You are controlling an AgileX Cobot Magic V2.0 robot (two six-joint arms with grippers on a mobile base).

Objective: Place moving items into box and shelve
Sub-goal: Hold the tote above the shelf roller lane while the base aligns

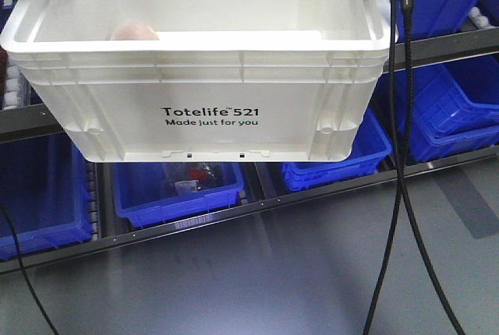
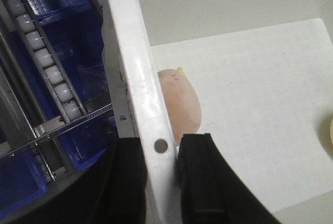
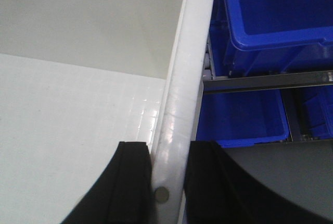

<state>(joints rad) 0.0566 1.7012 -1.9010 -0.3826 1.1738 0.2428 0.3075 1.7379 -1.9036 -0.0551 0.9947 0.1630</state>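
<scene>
Left wrist view: left gripper (image 2: 160,153) clamps the box (image 2: 136,81) rim, one finger on each side. Right gripper (image 3: 167,153) grips the opposite rim likewise. Pink toy (image 2: 182,101) lies inside against the left wall. Box hangs before blue bins (image 1: 175,191).

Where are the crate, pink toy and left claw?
crate (image 1: 210,78), front view, on its front wall.
pink toy (image 2: 182,104), left wrist view, on its middle.
left claw (image 2: 160,148), left wrist view, midway between its fingertips.
</scene>
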